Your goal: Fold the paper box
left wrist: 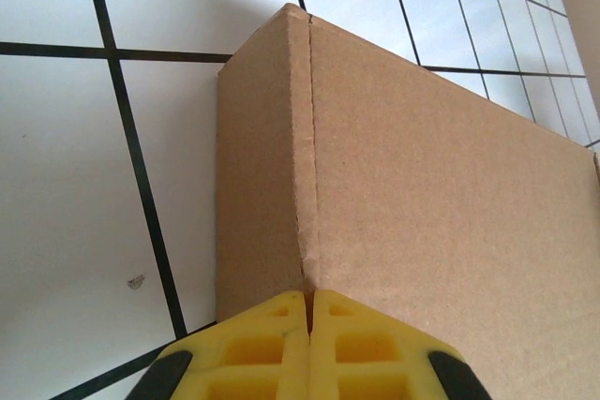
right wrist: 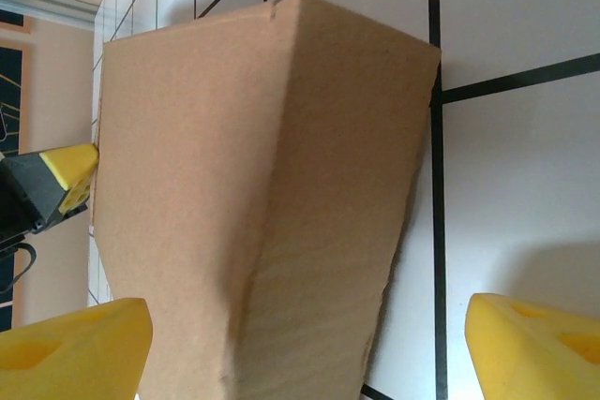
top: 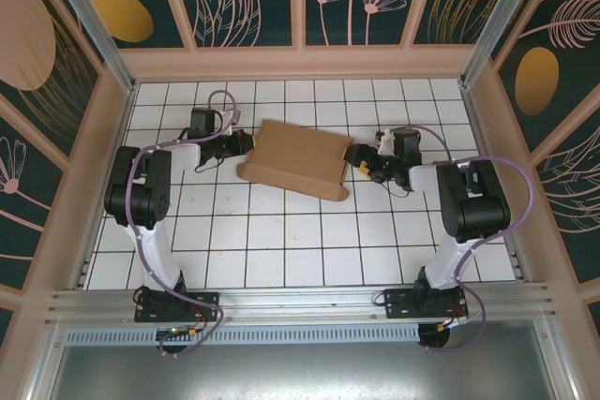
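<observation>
Paper box (top: 292, 161) lies at the middle of the table (top: 281, 250), long axis left to right, its inside hidden. Left gripper (left wrist: 309, 325) is clenched at its left-end crease; whether it pinches cardboard is unclear. Right gripper (right wrist: 300, 325) gapes astride its right end.

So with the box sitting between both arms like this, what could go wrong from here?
1. The left gripper is shut with its tips right at a crease of the paper box. Whether it pinches any cardboard is unclear, so a pull might slip off or tear that already rumpled crease.
2. The right gripper stands open around the box's other end, clamping nothing, so the box may slide on the table.
</observation>
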{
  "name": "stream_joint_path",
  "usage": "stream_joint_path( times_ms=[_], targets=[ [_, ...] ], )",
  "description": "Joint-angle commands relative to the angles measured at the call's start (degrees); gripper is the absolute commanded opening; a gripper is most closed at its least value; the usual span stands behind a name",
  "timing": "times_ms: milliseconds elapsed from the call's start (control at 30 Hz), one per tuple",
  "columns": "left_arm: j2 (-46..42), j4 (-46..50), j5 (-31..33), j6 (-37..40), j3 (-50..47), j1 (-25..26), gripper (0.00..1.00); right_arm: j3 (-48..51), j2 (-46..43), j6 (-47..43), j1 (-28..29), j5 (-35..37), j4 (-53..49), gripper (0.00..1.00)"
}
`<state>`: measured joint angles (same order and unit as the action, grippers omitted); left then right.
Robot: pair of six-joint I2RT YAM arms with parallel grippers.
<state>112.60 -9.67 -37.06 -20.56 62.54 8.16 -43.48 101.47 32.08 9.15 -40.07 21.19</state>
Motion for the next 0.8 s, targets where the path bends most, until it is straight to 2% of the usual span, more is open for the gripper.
stream_joint_path(
  times_ms=[0,233,400,533,667,767],
  targets=[
    [5.76,10.9,2.49,1.92,-3.39,-0.51,0.02,-1.95,2.38,-0.25,1.82,-2.15,-1.44,0.88],
    [7.48,11.17,1.58,0.98,-3.04,-1.7,0.0,-3.1,3.9,2.58,3.32,-4.64,1.13,0.88],
    [8.84,11.25,0.6,0.74,-2.65,-1.75,0.0,-1.4,5.16,10.15,5.26,-8.54,11.34,0.85],
    [8.86,11.1,0.44,0.69,-2.68,-1.75,0.0,0.47,5.37,16.78,5.26,-9.77,19.81,0.75],
    [7.44,10.86,1.32,-0.47,-2.82,-1.75,0.0,2.24,4.25,20.31,5.12,-8.65,23.46,0.57],
    [0.84,8.99,3.32,-3.38,-4.4,-1.79,0.17,3.31,2.32,19.77,4.34,-7.22,21.19,0.49]
  ],
)
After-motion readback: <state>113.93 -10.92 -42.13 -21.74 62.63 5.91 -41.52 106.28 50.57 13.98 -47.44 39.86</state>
